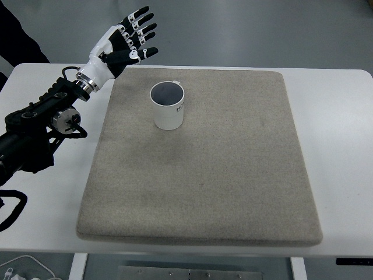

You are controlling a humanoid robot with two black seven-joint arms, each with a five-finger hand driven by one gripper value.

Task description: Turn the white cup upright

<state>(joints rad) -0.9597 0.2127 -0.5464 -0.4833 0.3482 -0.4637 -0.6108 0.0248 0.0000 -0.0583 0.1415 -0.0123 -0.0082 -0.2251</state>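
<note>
Evidently, the white cup [168, 106] is seen standing upright (mouth open upward) on the grey felt mat [204, 175], toward its far left; the left hand [129, 38] is held clear beyond it, fingers spread, nothing grasped, suggesting release.

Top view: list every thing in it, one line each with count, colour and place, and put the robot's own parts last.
white cup: one, white with a dark inside, standing upright with its mouth up on the far left part of the mat.
mat: one, grey-beige, square, covering the middle of the table.
table: one, white, under the mat, bare strips showing on both sides.
cable: one, white, at the bottom left corner below the table edge.
left hand: one, white and black, fingers spread and empty, raised beyond the mat's far left corner; its black arm enters from the left edge.
right hand: none in view.
</note>
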